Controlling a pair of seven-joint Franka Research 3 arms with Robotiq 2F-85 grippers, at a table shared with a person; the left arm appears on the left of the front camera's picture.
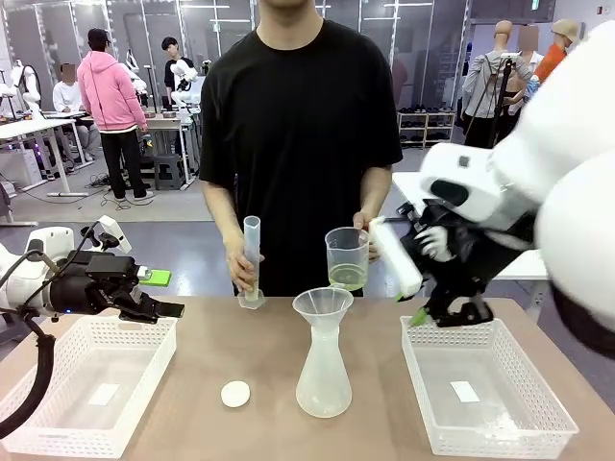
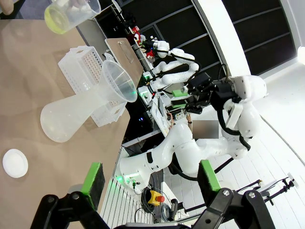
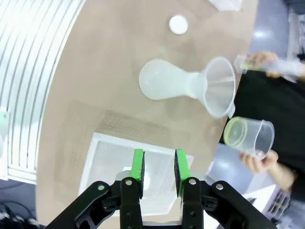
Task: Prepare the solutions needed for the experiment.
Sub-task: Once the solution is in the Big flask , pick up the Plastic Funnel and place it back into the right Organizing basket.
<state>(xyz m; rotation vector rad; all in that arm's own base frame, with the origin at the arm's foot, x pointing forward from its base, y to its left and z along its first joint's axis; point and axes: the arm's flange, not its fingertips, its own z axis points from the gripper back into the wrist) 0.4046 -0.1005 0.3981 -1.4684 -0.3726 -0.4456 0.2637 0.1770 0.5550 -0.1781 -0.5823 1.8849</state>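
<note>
Pale yellow solution is sitting in the beaker a person is holding just behind the flask and its funnel. Flask is looking light, top-heavy, probably slick, so I'm favouring a neck grasp. Left gripper is gaping wide, empty. Right gripper is standing narrowly apart, holding nothing.

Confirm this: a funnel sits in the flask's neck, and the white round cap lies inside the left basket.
The funnel does sit in the neck of the flask, but the white round cap lies on the bare table, between left basket and flask; the front view shows it.
</note>
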